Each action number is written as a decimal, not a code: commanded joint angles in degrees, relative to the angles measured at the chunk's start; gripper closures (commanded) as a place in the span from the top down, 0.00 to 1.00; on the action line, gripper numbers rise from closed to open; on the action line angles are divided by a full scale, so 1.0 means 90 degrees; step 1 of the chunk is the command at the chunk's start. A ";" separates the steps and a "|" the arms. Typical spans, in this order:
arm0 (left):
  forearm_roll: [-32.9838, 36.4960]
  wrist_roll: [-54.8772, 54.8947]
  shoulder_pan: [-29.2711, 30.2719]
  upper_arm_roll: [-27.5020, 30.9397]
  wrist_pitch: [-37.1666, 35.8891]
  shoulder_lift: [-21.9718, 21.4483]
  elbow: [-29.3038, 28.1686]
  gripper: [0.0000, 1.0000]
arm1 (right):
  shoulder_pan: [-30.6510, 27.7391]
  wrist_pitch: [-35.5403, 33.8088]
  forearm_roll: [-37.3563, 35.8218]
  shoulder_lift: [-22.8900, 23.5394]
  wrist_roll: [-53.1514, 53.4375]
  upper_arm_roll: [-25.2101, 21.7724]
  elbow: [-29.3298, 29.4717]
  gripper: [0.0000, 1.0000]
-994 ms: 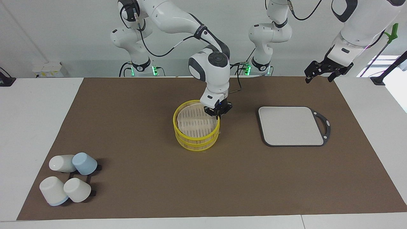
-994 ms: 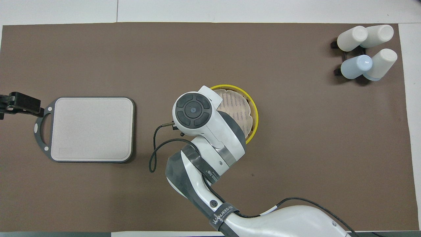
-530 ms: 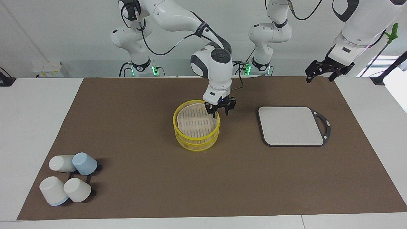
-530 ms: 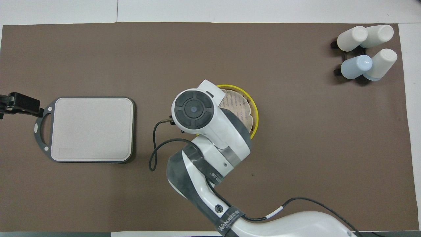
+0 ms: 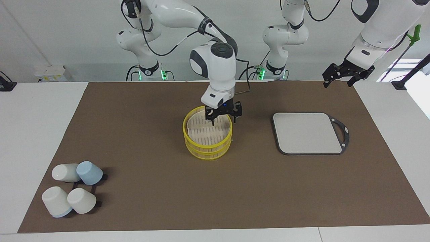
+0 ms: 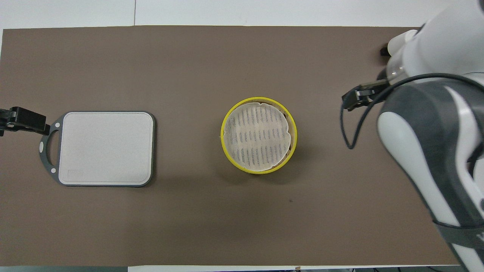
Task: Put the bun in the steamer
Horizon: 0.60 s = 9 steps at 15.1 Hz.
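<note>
The steamer (image 5: 207, 152) with yellow rims stands mid-table; in the overhead view (image 6: 261, 99) its whitish liner (image 6: 259, 138) lies bare, with nothing on it. The bun is not in view. In the facing view my right gripper (image 5: 222, 117) hangs open over the steamer's rim nearer to the robots. In the overhead view the right arm (image 6: 427, 124) stands over the right arm's end of the table and hides most of the cups. My left gripper (image 5: 337, 80) waits open, raised beside the board's handle; it also shows in the overhead view (image 6: 20, 120).
A flat grey board with a black rim (image 5: 307, 132) lies toward the left arm's end, also in the overhead view (image 6: 106, 147). Several white and blue cups (image 5: 72, 188) lie on a black rack toward the right arm's end, mostly covered in the overhead view.
In the facing view the right gripper rose and shifted over the steamer's rim. In the overhead view the right arm swung off the steamer toward the cups, uncovering the liner. The left arm stayed.
</note>
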 commanded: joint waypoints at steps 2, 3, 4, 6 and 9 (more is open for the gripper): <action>-0.0170 0.0097 -0.0006 0.0049 0.0088 -0.0021 -0.0033 1.00 | -0.0411 -0.0347 -0.0010 -0.0344 -0.0490 0.0110 -0.0365 1.00; -0.0180 0.0097 -0.0006 0.0049 0.0089 -0.0030 -0.0052 1.00 | -0.0489 -0.0338 -0.0010 -0.0345 -0.0490 0.0110 -0.0366 1.00; -0.0218 0.0097 -0.0006 0.0049 0.0098 -0.0030 -0.0081 1.00 | -0.0616 -0.0309 -0.0010 -0.0354 -0.0490 0.0130 -0.0366 1.00; -0.0277 0.0097 0.0003 0.0049 0.0127 -0.0030 -0.0091 1.00 | -0.0666 -0.0279 -0.0020 -0.0354 -0.0471 0.0139 -0.0346 1.00; -0.0277 0.0097 -0.0006 0.0049 0.0137 -0.0030 -0.0111 1.00 | -0.0744 -0.0386 -0.0020 -0.0694 -0.0490 0.0130 -0.0385 1.00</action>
